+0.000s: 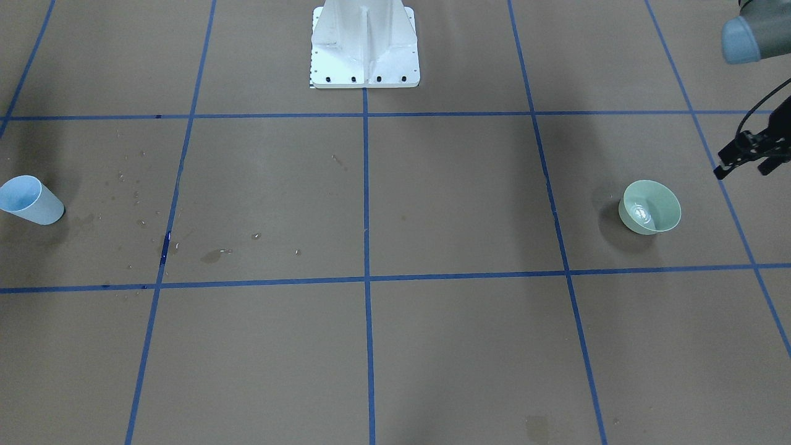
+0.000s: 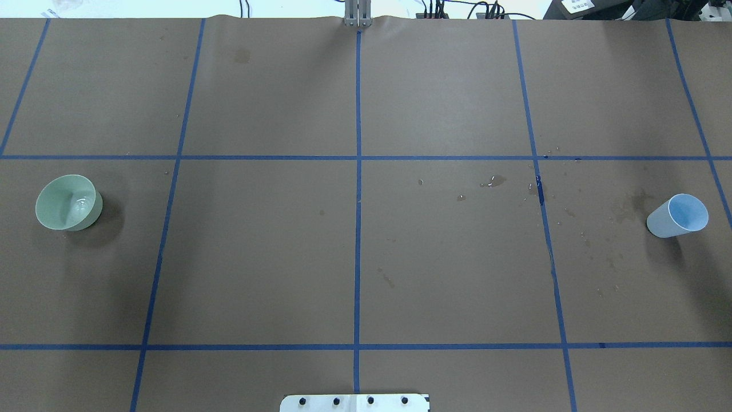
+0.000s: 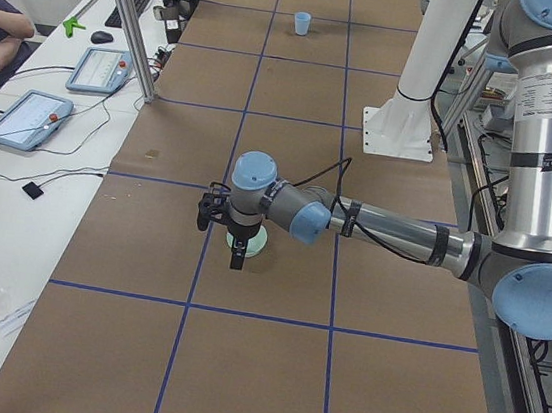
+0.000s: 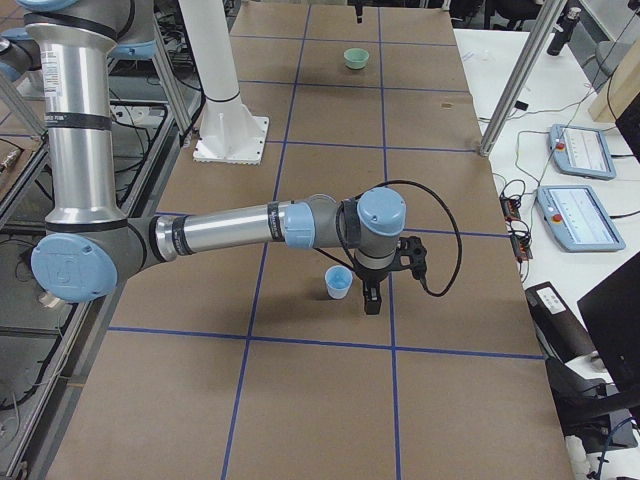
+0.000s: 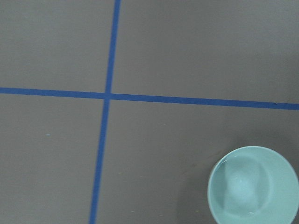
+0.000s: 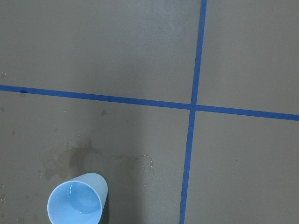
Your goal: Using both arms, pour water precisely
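Note:
A pale green bowl stands on the brown table on my left side; it also shows in the overhead view. Water glints inside it. A light blue cup stands upright on my right side. My left gripper hangs above the table just beside the bowl, open and empty. My right gripper hangs close beside the cup; I cannot tell whether it is open or shut. The cup looks wet inside.
Spilled drops and wet stains lie on the paper between the table's centre and the cup, and more stains sit beside the cup. The white pedestal stands at the robot's edge. Blue tape lines grid the table.

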Tool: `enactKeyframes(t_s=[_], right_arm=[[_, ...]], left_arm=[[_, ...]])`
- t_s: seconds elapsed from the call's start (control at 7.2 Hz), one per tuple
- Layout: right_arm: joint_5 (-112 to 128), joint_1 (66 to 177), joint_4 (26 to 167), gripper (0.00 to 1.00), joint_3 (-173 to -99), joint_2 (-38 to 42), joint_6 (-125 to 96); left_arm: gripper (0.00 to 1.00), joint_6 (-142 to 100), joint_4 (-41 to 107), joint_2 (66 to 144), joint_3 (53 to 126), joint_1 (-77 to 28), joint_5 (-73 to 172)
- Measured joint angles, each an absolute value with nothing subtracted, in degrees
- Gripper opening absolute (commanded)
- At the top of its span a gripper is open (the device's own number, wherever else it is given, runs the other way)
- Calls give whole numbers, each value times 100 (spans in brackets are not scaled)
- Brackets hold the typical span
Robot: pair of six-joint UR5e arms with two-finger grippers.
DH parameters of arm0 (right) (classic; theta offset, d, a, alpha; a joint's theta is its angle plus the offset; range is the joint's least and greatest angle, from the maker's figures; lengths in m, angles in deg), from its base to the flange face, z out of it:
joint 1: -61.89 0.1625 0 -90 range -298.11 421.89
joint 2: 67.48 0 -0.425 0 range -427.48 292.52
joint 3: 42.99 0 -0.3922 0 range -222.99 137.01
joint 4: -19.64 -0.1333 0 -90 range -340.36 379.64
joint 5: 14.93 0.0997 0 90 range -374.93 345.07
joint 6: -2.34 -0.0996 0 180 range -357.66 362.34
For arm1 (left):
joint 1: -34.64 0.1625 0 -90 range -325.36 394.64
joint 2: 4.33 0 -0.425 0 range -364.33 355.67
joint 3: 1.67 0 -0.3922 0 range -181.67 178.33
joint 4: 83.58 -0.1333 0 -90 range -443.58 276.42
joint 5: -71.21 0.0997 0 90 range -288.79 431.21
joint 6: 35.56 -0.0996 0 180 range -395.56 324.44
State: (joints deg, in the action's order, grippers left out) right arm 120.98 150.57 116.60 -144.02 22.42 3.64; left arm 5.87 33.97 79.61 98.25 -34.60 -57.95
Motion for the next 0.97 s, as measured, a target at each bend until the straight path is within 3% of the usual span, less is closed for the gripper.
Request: enactKeyframes(t_s=[0.42, 0.97], right_arm=[[12119, 15049, 11660, 99, -14389, 2262, 171], [12157, 15040, 11666, 99, -14387, 2219, 45]], left_arm=[[100, 1270, 4324, 8344, 8941, -3065, -5739], [100, 1392, 4391, 8478, 8643, -2734, -5733]])
